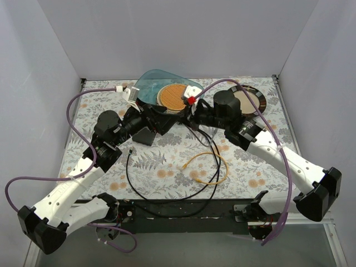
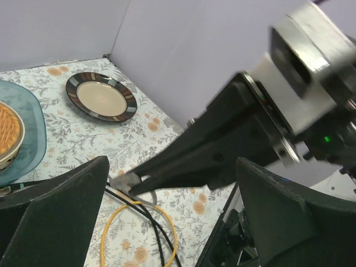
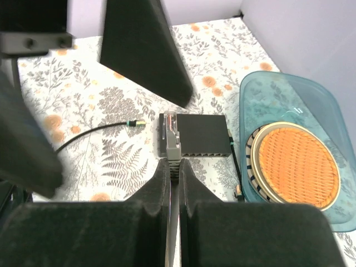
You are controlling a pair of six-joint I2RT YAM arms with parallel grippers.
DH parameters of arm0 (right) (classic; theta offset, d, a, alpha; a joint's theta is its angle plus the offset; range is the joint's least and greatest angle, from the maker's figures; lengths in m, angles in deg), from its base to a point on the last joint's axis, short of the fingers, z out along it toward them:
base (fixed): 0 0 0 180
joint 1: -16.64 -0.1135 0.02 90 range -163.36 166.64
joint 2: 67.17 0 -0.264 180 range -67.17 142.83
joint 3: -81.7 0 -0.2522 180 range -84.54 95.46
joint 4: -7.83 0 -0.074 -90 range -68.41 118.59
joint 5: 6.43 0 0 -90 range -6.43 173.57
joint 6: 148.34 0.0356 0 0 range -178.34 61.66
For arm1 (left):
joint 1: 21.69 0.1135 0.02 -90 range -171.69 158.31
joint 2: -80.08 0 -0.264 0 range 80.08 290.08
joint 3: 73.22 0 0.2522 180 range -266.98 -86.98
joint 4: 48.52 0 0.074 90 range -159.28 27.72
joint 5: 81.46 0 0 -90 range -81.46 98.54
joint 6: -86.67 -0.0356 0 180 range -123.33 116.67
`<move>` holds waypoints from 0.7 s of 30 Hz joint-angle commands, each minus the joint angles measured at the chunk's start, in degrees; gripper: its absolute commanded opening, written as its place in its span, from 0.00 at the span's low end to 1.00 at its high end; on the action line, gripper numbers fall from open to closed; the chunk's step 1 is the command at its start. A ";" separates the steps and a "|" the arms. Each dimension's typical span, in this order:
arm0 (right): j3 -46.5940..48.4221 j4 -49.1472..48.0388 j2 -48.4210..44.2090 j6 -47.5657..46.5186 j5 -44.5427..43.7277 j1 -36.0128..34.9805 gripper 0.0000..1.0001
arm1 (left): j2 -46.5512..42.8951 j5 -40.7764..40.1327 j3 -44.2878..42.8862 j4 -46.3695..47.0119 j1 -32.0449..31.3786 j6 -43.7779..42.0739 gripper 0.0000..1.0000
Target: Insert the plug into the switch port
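The switch (image 3: 203, 133) is a flat black box on the floral table, its row of sockets facing my right wrist camera; it also shows in the top view (image 1: 146, 136). My right gripper (image 3: 174, 165) is shut on a grey plug (image 3: 172, 136), held high above the table, well away from the switch. In the left wrist view the plug (image 2: 123, 181) sticks out of the right gripper's black fingers (image 2: 183, 167). My left gripper (image 2: 172, 164) is wide open and empty, facing the right gripper from close by.
A teal tray (image 1: 146, 83) holds a wicker bowl (image 1: 173, 95) at the back. A dark-rimmed plate (image 1: 249, 101) lies at the back right. A yellow cable loop (image 1: 208, 167) and black cables (image 1: 129, 167) lie near the front. A loose green-tipped connector (image 3: 135, 124) lies left of the switch.
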 commanded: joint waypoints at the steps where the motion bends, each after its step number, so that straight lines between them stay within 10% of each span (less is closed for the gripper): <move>1: 4.41 3.59 1.78 1.77 22.82 7.41 0.01 | -3.45 0.68 2.55 1.00 -0.33 -6.75 0.98; 15: 7.57 5.53 8.46 5.63 57.61 15.60 0.01 | -1.44 10.51 5.11 4.87 -0.33 -10.45 0.94; 21: 4.95 -0.52 7.41 10.55 57.26 17.18 0.01 | 1.03 16.76 4.66 5.84 -0.33 -11.33 0.57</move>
